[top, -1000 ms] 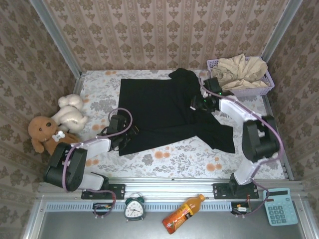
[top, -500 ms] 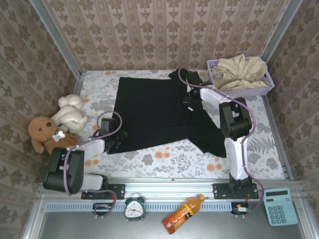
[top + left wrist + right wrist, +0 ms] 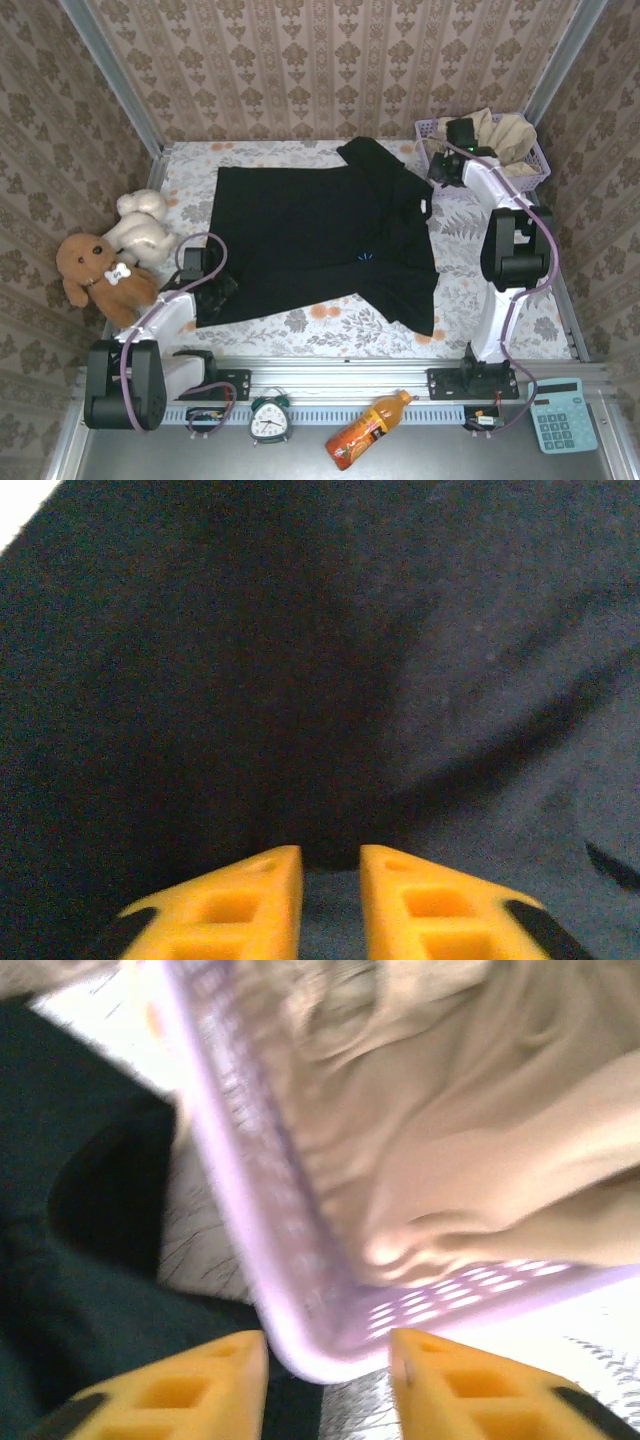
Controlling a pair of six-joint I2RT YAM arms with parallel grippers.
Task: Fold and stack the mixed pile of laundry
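Tee (image 3: 310,230) is lying spread mid-table, beige garment (image 3: 450,1110) sitting in the basket (image 3: 235,1210). Left gripper (image 3: 330,858) is down low, slightly open, on the tee's corner. Right gripper (image 3: 328,1345), open and empty, is crowding the basket rim, probably risking grabbing mesh, not cloth.

Nothing legible is showing anywhere in these views. The orange bottle (image 3: 368,430), the alarm clock (image 3: 269,418) and the blue calculator (image 3: 561,414), all lying well short of both grippers at the near edge, are carrying a label, a dial and keys, but every one is coming out too small to read. The tiny blue mark (image 3: 368,255) on the black T-shirt (image 3: 300,230), sitting near and left of the right gripper (image 3: 328,1350), is showing as a mere speck.
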